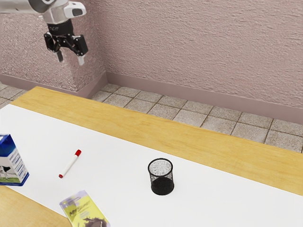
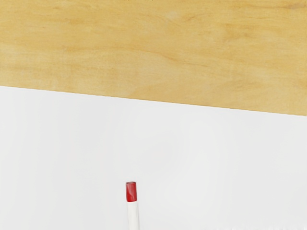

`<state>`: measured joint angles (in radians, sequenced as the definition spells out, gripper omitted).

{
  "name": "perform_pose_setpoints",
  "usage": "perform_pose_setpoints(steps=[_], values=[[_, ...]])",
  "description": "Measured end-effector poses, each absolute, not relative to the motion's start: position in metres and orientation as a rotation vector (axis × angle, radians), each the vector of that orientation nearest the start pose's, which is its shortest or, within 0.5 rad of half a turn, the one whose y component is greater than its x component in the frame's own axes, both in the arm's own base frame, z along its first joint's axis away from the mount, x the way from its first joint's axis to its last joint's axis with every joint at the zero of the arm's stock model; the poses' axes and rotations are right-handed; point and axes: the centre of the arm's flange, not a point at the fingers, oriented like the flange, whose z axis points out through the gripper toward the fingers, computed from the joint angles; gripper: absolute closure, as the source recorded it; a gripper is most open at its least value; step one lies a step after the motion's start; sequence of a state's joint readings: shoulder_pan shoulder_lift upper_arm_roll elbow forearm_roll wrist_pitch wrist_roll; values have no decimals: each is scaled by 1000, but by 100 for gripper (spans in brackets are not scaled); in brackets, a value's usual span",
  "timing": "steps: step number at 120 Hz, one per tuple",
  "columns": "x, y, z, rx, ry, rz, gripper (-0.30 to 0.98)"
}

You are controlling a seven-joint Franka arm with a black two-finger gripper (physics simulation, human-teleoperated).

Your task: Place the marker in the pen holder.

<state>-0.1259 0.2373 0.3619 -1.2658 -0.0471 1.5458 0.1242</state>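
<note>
Your gripper point(image 1: 70, 58) is open, well above the marker point(image 1: 70, 164) lying on the white sheet point(image 1: 118, 175); grip it off-centre and it may tilt, catching the pen holder's point(image 1: 162, 186) rim

There were one marker point(image 1: 70, 164), one pen holder point(image 1: 162, 185), one carton point(image 1: 10, 163), one yellow packet point(image 1: 85, 208), one white sheet point(image 1: 118, 165), one table point(image 1: 142, 124)

- The sheet point(image 1: 118, 165) lay on the table point(image 1: 94, 106).
- On it, the marker point(image 1: 70, 164) lay between the carton point(image 1: 19, 165), at the exterior view's left, and the pen holder point(image 1: 162, 186).
- The packet point(image 1: 85, 210) lay before the marker, perhaps crossing the sheet's edge.
</note>
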Motion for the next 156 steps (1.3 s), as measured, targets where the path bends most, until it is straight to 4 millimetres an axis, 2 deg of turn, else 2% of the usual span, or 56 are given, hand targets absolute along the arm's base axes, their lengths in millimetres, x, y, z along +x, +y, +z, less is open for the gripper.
perform_pose_setpoints(steps=[17, 21, 25, 37, 48, 52, 61, 72, 89, 103, 126, 146, 156], values=[[613, 107, 632, -3093, -89, -75, 2], [621, 103, 624, -3088, -67, -62, 2], [634, 99, 606, -3081, -47, -36, 2], [673, 89, 532, -3067, 5, 39, 2], [699, 93, 453, -3053, 18, 132, 2], [703, 98, 432, -3051, 15, 158, 2], [708, 110, 398, -3047, 15, 196, 2], [694, 138, 358, -3085, -43, 280, 2], [681, 139, 345, -3135, -33, 301, 2], [676, 155, 339, -3132, -42, 286, 2], [623, 169, 309, -3159, -69, 319, 2], [597, 175, 277, -3164, -69, 339, 2], [591, 177, 264, -3162, -65, 328, 2]])
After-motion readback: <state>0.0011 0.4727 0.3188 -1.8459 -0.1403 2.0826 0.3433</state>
